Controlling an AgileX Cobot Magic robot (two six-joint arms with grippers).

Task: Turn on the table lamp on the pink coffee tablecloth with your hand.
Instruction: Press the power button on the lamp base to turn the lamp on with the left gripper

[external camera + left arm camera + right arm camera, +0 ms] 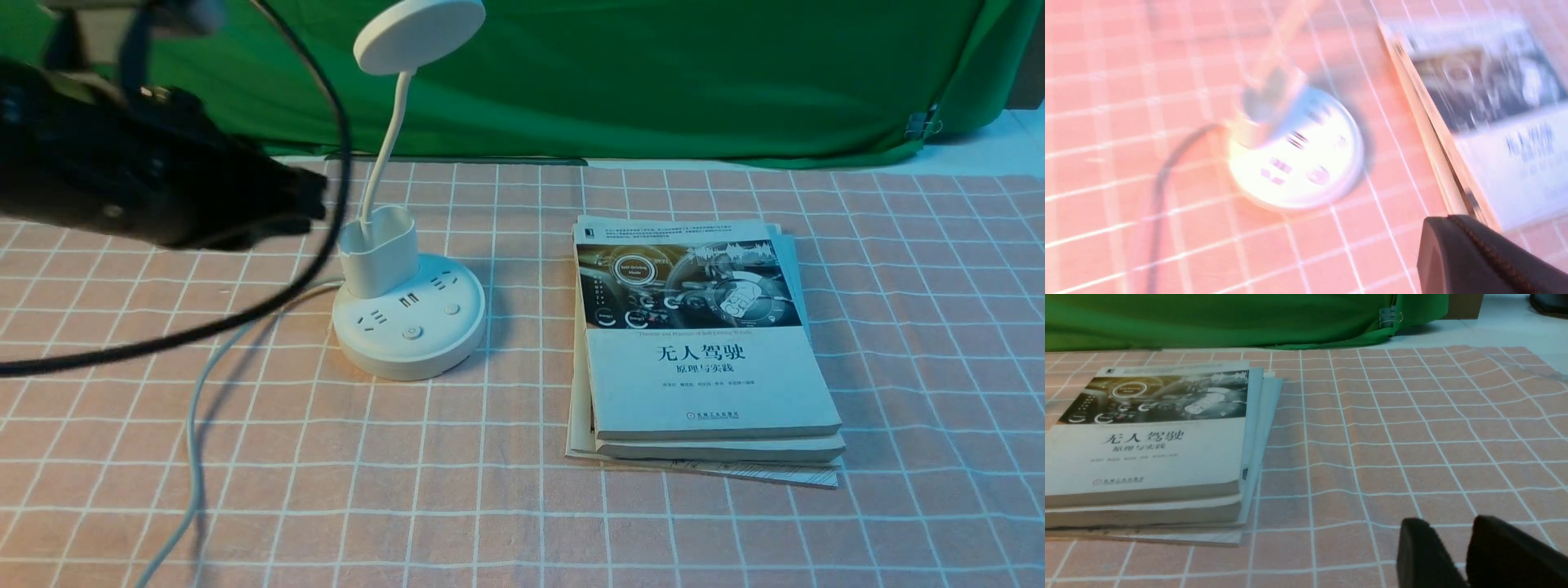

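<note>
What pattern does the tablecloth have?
The tablecloth is salmon-pink with a grid of thin white lines, clearest in the front view.

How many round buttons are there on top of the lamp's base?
2 show: one button at the near edge, the other farther right. The cup holder could hide more.

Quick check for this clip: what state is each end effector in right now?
Left end effector: closed, fingertips together, holding nothing.
Right end effector: slightly open, a narrow gap between the fingertips, nothing in it.
</note>
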